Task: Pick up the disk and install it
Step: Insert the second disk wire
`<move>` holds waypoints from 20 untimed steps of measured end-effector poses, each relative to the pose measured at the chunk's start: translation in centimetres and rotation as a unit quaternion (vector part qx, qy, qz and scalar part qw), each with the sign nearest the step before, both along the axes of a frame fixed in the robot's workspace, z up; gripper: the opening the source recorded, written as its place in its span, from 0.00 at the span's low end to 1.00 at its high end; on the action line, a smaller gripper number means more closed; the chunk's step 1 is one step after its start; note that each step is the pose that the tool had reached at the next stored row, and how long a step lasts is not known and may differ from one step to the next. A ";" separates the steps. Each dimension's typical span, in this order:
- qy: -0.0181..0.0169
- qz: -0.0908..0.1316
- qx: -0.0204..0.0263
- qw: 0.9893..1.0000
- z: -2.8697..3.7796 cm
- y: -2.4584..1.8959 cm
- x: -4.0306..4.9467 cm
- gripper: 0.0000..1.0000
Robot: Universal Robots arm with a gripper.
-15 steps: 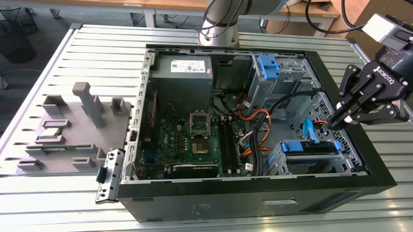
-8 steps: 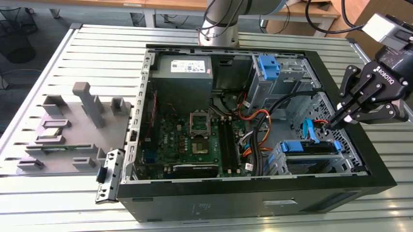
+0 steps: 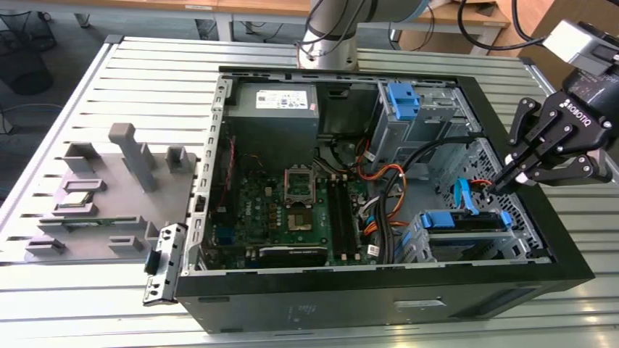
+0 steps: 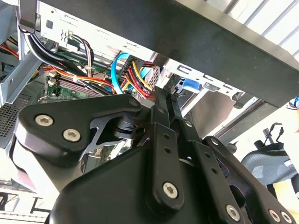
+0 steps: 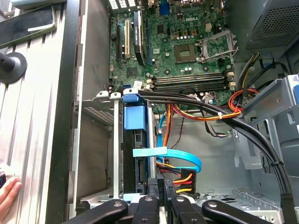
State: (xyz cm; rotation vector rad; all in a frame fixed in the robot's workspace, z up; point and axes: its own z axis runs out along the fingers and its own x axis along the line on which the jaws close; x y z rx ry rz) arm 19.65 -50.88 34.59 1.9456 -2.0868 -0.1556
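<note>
The disk (image 5: 134,158) already sits on edge in the drive cage (image 3: 464,235) at the case's front corner (blue carrier tab outward), so the install step looks nearly finished. The gripper (image 3: 505,181) hangs just above it with fingers pressed together, grasping nothing; any next move calls for care around the nearby cables (image 5: 187,163).

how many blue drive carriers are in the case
2: one blue carrier in the upper bay by the power supply, one in the lower cage beside the gripper. Others may be hidden.
</note>
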 end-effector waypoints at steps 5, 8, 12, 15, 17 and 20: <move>0.000 0.001 0.000 1.000 0.02 -0.02 -0.23 0.17; -0.001 0.003 0.000 1.000 -0.01 -0.05 -0.63 0.17; -0.005 0.006 0.000 1.000 -0.02 -0.09 -1.07 0.17; -0.011 0.008 0.000 1.000 -0.04 -0.14 -1.28 0.17; -0.016 0.009 0.000 1.000 -0.07 -0.18 -1.42 0.17; -0.025 0.012 0.000 1.000 -0.10 -0.25 -1.55 0.17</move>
